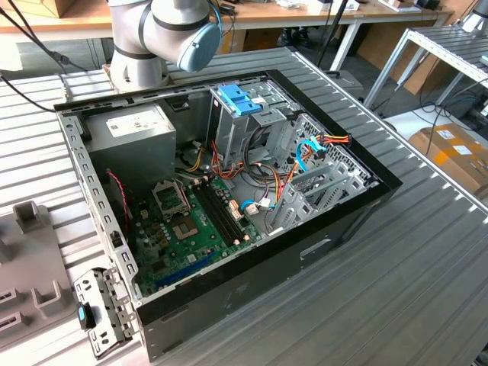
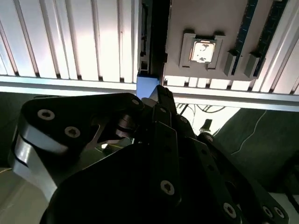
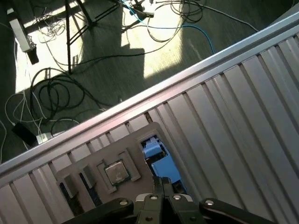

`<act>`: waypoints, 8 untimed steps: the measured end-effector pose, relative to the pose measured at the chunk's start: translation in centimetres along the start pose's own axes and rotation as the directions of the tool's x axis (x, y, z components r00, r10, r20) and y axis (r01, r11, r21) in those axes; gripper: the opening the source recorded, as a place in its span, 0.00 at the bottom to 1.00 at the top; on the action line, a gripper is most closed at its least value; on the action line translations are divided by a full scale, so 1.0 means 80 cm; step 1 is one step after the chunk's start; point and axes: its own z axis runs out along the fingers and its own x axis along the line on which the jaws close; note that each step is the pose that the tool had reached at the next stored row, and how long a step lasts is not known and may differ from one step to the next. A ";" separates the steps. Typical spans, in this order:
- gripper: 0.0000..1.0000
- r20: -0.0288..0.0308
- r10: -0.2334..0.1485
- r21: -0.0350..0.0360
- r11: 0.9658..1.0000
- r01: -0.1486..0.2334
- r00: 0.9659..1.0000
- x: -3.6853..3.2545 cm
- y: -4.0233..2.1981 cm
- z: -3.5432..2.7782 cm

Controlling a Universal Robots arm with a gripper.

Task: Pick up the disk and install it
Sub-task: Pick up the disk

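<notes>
Many cables (image 3: pixel 35 100) strew the floor (image 3: pixel 107 70) beyond the ribbed table (image 3: pixel 243 107); gripper (image 3: pixel 162 184) closed.

The arm (image 1: pixel 164 34) is showing its grey shoulder joint and blue cap at the top edge of the exterior view. In both wrist views the gripper (image 2: pixel 161 91) (image 3: pixel 162 181) is pointing downward, its black linkage fingers (image 2: pixel 163 130) pressing together at the tips.

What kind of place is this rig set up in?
Probably a robotics lab or workshop: an open desktop computer case sits on a ribbed metal table beside the robot arm, with workbenches behind and loose cables on the floor.
</notes>
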 end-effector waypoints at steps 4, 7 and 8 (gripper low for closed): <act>0.11 -0.004 -0.119 0.003 0.993 0.119 0.993 0.0000 -0.0001 0.0004; 0.11 -0.005 -0.171 0.006 0.985 0.171 0.985 -0.0001 -0.0001 0.0006; 0.11 -0.005 -0.189 0.006 0.982 0.189 0.982 0.0000 -0.0001 0.0008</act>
